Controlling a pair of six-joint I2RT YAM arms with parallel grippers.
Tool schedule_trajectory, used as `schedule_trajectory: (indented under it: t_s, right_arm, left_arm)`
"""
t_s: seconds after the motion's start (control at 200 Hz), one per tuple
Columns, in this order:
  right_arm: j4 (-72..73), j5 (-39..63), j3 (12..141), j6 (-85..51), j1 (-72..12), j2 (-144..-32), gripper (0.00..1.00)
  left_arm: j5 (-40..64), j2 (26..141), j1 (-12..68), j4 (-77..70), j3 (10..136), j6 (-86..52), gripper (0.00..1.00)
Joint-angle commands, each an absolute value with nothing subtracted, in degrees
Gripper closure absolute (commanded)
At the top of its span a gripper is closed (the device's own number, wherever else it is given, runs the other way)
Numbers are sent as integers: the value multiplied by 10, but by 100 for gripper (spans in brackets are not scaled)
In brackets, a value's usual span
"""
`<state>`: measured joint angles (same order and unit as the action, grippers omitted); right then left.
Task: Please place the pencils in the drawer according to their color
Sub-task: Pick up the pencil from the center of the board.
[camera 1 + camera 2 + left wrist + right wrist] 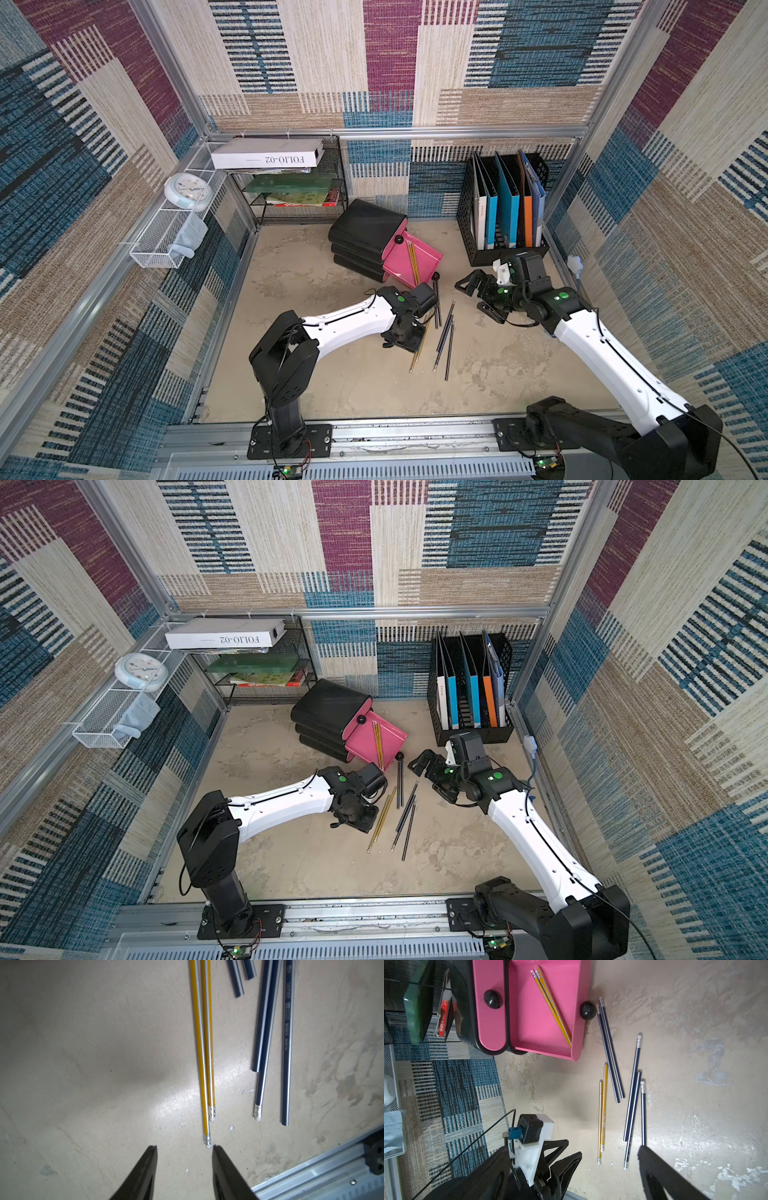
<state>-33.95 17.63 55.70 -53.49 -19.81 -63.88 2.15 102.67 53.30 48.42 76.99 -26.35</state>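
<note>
The open pink drawer point(428, 259) point(529, 1022) of the black drawer unit point(365, 230) holds yellow pencils point(412, 259) point(553, 1006). Two more yellow pencils point(419, 351) point(204, 1043) point(602, 1109) lie side by side on the table. Several navy pencils point(446, 338) point(267, 1032) point(632, 1105) lie beside them. My left gripper point(401, 343) point(185, 1147) points down at the table, open and holding nothing. One fingertip point(217, 1150) sits just beside the longer yellow pencil's eraser end. My right gripper point(473, 297) point(572, 1148) hovers wide open to the right of the pencils, holding nothing.
A black file holder point(505, 208) with folders stands at the back right. A wire shelf point(291, 191) with books and a white box point(266, 153) stands at the back left. A clock point(187, 191) and a mesh basket point(158, 245) hang on the left wall. An aluminium rail point(374, 432) runs along the front edge.
</note>
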Motion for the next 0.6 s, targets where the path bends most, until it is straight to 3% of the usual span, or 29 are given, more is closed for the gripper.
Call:
schedule_trajectory:
  t_s: [0.0, 0.596]
  right_arm:
    - [-338, 181, 539, -545, -198, -630, 0]
    - [-293, 196, 483, -534, -199, -619, 1]
  left_arm:
    - [34, 1026, 548, 479, 764, -257, 52]
    - [-28, 1030, 608, 418, 686, -319, 53]
